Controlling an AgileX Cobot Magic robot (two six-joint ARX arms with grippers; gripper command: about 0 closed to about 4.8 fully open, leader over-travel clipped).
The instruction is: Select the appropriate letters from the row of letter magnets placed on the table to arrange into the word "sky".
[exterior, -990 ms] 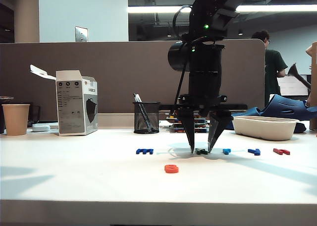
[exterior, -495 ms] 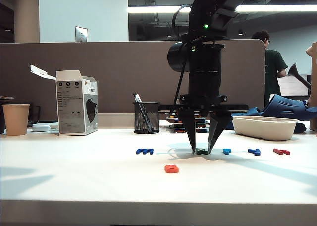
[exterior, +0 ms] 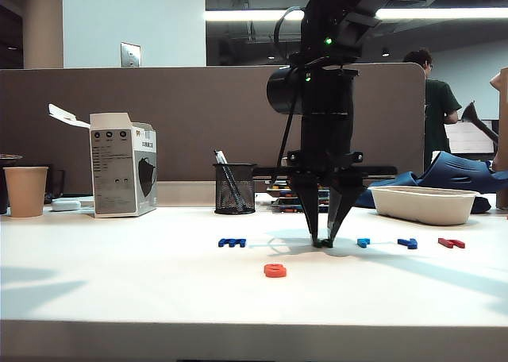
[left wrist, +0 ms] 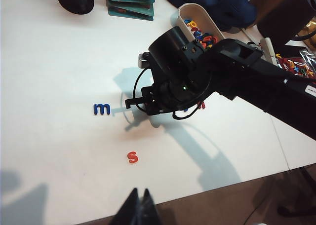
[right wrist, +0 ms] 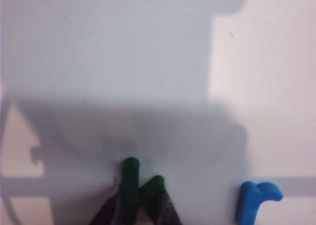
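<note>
My right pincer (exterior: 323, 241) had just pinched in from wide onto the green k (right wrist: 136, 183), mid-row toward the surface's (exterior: 119, 298) back edge. Thin flat piece, so it could've squirted out or skidded. My left pincer (left wrist: 138, 205) hung shut near the front edge, beyond the s (left wrist: 132, 157).

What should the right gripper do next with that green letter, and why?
Probably lift it slightly. The right gripper has closed on the dark green k at the table, and the orange-red s already lies forward of the row, so k belongs beside it.
</note>
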